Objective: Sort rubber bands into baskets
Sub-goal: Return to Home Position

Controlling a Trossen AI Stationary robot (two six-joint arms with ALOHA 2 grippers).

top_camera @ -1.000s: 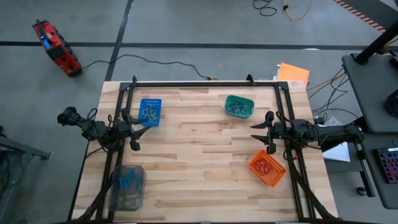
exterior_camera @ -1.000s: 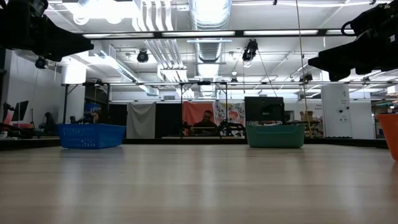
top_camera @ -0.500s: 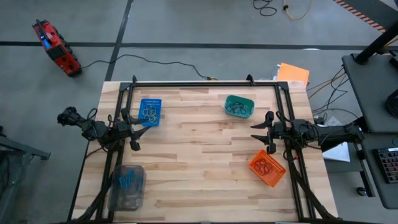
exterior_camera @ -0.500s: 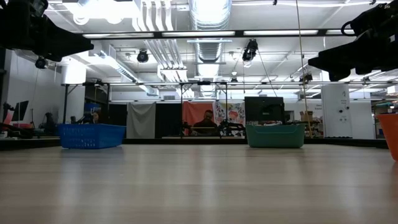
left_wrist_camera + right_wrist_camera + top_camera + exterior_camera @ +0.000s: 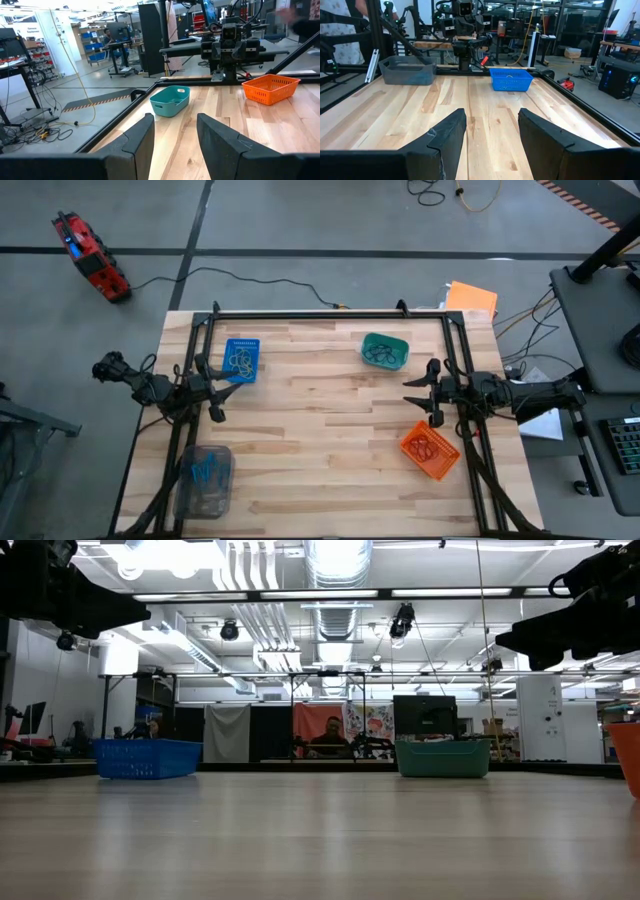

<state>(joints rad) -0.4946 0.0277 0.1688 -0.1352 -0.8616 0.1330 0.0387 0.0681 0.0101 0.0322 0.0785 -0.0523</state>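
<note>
Four baskets stand on the wooden table: a blue one [image 5: 241, 359] far left, a teal one [image 5: 385, 350] far right, an orange one [image 5: 430, 450] near right and a clear-grey one [image 5: 204, 480] near left. Rubber bands lie inside each: pale loops in the blue one [image 5: 240, 361], dark loops in the teal one [image 5: 383, 355], red loops in the orange one [image 5: 424, 447], blue loops in the clear-grey one [image 5: 203, 471]. My left gripper [image 5: 175, 145] waits at the table's left edge, open, with nothing between its fingers. My right gripper [image 5: 492, 140] waits at the right edge, open with nothing in it.
A black frame rail [image 5: 330, 313] runs along the table's far edge and down both sides. Bare wood [image 5: 320, 430] lies between the baskets. A flat orange sheet [image 5: 471, 298] lies past the far right corner. A person [image 5: 333, 737] sits in the room behind.
</note>
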